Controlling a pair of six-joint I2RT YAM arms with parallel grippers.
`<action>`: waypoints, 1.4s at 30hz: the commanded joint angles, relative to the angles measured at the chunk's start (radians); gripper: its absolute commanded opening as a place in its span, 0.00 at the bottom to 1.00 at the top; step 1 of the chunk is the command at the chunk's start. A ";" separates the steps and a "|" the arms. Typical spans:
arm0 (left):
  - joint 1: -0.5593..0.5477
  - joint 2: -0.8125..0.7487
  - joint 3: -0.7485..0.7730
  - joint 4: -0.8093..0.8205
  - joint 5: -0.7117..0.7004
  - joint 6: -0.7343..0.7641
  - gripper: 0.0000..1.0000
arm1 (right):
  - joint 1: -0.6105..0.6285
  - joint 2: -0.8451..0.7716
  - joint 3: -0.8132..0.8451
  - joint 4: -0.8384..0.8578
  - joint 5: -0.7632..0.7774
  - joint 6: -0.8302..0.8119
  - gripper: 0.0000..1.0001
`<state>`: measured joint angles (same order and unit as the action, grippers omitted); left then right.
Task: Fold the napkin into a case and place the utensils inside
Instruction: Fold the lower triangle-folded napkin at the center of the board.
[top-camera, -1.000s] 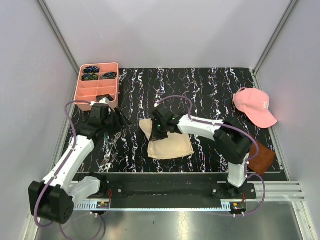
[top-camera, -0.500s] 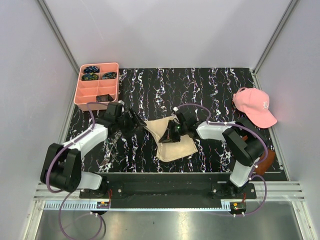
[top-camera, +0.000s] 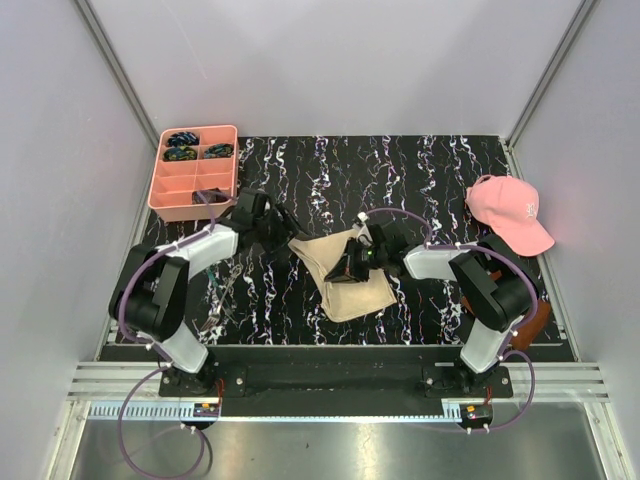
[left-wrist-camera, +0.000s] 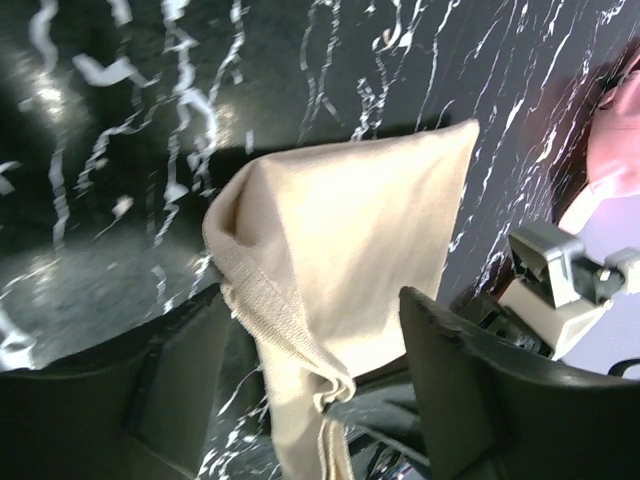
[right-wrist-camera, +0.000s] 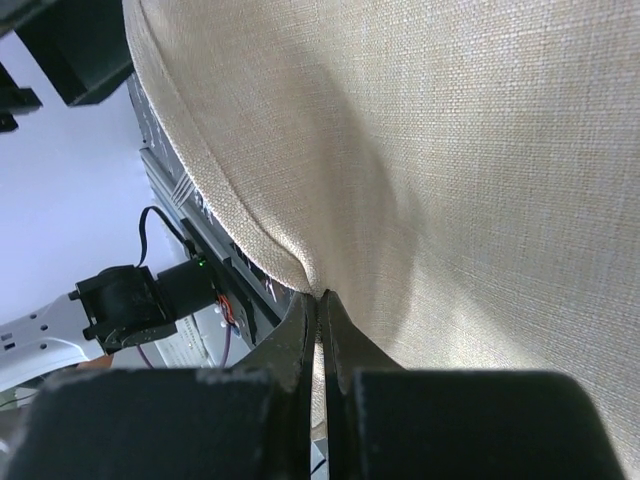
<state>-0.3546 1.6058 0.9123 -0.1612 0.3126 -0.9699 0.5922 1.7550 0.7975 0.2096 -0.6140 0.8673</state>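
Note:
The beige napkin (top-camera: 350, 283) lies rumpled at the middle of the black marbled mat. My right gripper (top-camera: 350, 265) is shut on a raised fold of it; in the right wrist view the fingertips (right-wrist-camera: 320, 303) pinch the napkin (right-wrist-camera: 450, 150) tightly. My left gripper (top-camera: 283, 235) is open at the cloth's left corner. In the left wrist view its gripper (left-wrist-camera: 320, 385) straddles the lifted napkin (left-wrist-camera: 340, 230) without closing on it. The utensils (top-camera: 220, 298), slim and silvery, lie on the mat left of the napkin, beside the left arm.
A pink compartment tray (top-camera: 193, 190) with small dark items stands at the back left. A pink cap (top-camera: 510, 212) sits at the right edge. A brown square (top-camera: 530, 322) lies partly under the right arm.
My left gripper has swung right, from beside the tray to the napkin's left corner. My right gripper, still pinching the cloth, has pulled it slightly to the right.

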 joint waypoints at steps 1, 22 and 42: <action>-0.020 0.066 0.092 0.039 -0.012 -0.016 0.66 | -0.025 -0.035 -0.018 0.051 -0.039 -0.024 0.00; -0.130 0.261 0.277 -0.017 -0.043 -0.007 0.32 | -0.069 -0.029 -0.047 -0.029 -0.064 -0.162 0.13; -0.172 0.336 0.327 -0.018 -0.050 -0.007 0.32 | -0.063 -0.216 -0.053 -0.362 -0.007 -0.303 0.83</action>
<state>-0.5140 1.9251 1.1950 -0.1955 0.2790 -0.9798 0.5186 1.5608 0.7601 -0.1234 -0.6144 0.5858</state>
